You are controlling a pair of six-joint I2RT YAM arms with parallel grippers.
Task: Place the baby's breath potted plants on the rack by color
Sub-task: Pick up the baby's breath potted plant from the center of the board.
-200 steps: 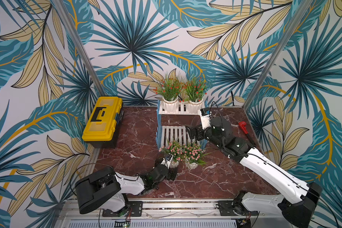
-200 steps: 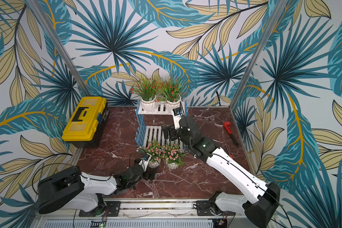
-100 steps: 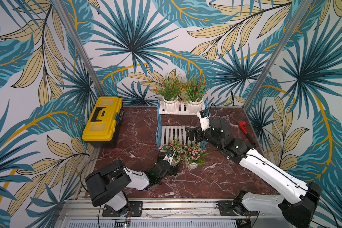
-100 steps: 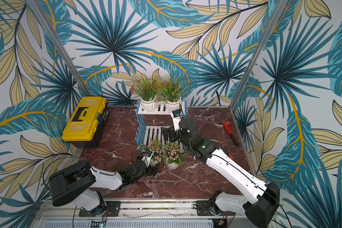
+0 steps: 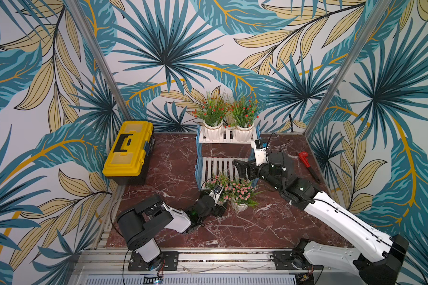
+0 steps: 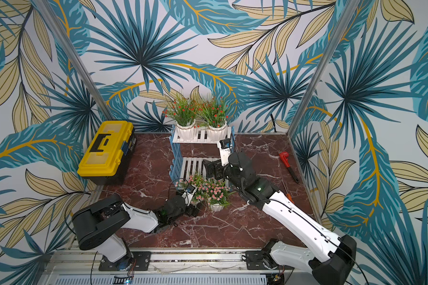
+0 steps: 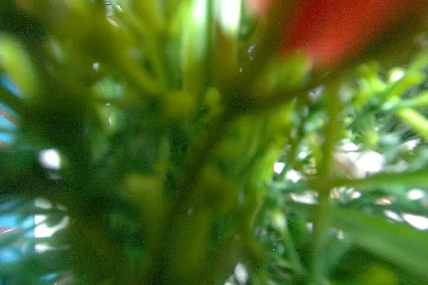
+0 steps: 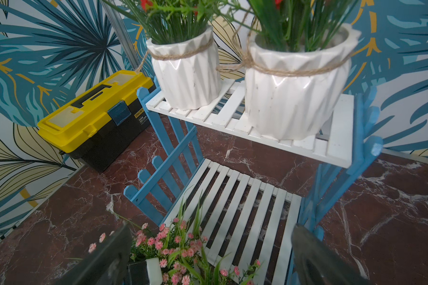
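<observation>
Right wrist: right tool (image 8: 210, 232) jaws wide apart over lower shelf of blue-framed white-slat rack (image 8: 340, 138). The pink-flowered white-pot plants (image 8: 176, 244) sit just in front, at rack's front edge. Foliage hides left tool (image 5: 221, 209) at one pink plant's base, grip can't tell. The red-flowered pair (image 8: 292, 98) stands on top shelf.

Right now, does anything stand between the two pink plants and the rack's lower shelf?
The lower shelf has bare slats. Only the right gripper, open, hangs above the shelf's right side, close to the right pink plant. The left pink plant looks to have a free way.
</observation>
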